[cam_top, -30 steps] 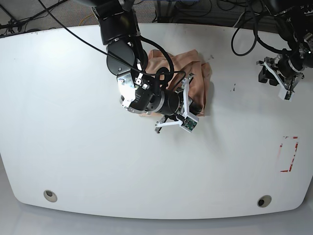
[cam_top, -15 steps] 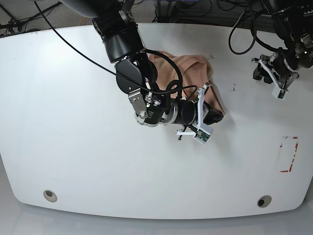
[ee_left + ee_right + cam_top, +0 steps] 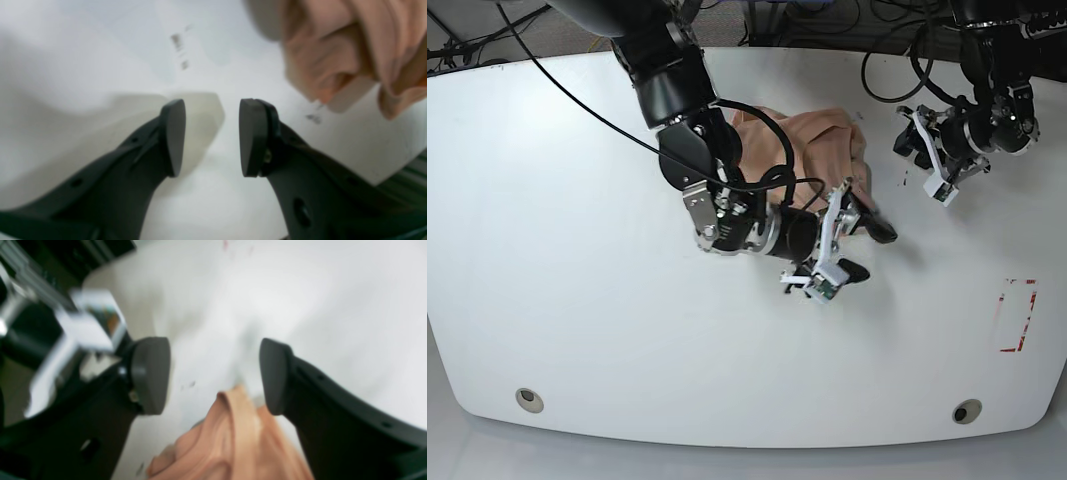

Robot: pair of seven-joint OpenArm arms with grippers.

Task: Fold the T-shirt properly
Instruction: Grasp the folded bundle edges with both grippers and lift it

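The soft peach-pink cotton T-shirt [image 3: 812,150] lies in a rumpled heap in the upper middle of the base view, on the broad white desk [image 3: 577,300], nowhere near flat. The right tool [image 3: 867,250] sits at the heap's lower right edge with its jaws spread; in the right wrist view a peak of cloth [image 3: 233,413] rises in the gap between the pads, apparently gripped by neither, though the blur there leaves this uncertain. The left tool [image 3: 919,152] hangs at the upper right of the base view, apart from the shirt, its jaws parted with only bare desk between them in its own view.

The main risk is that the shirt is bunched: any pinch taken now could catch several layers at once, so a pull would drag the whole lump rather than open a sleeve or hem. With the right tool at the edge, closing may also snag a fold sideways and twist the heap further. The black cable [image 3: 767,125] looping over the cloth beside the right arm could brush the fabric and shift it during a move. The left tool, coming in from the side, might crowd the right one over the same corner.
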